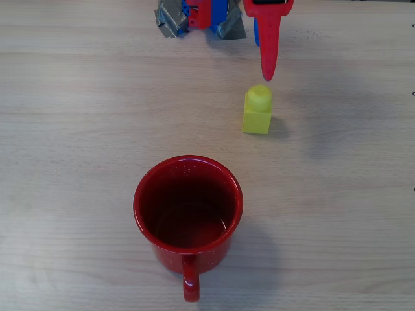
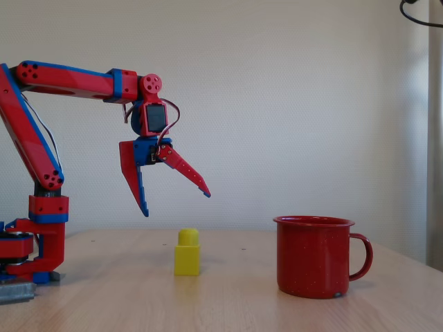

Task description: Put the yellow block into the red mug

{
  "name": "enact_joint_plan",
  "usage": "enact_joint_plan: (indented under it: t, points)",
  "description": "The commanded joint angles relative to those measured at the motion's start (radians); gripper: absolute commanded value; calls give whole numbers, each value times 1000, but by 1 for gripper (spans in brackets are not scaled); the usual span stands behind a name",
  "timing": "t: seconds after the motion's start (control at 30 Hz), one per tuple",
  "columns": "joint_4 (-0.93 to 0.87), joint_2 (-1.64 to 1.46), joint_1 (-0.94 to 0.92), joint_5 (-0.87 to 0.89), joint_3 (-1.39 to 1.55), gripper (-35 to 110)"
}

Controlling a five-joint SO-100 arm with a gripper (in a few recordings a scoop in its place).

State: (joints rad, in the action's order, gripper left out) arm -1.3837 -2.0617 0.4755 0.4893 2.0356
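Fixed view from the side shows the gripper (image 2: 176, 204) hanging in the air above the yellow block (image 2: 187, 252), its two fingers spread wide and holding nothing. Judging by that, the reach for the block is in hand and the grasp is not yet made; the next move calls for lowering the open fingers to either side of the block before closing. The block stands upright on the table (image 2: 228, 304), a small bright yellow brick with one round stud on top, well apart from the red mug (image 2: 315, 256). That mug is glossy, faintly speckled, upright, its handle turned away from the block.
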Motion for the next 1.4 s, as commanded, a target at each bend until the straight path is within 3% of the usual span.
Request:
enact_joint_plan:
  t: [0.0, 1.37]
  points:
    - [20, 9, 20, 23, -78, 48]
    - [339, 357, -40, 35, -2, 49]
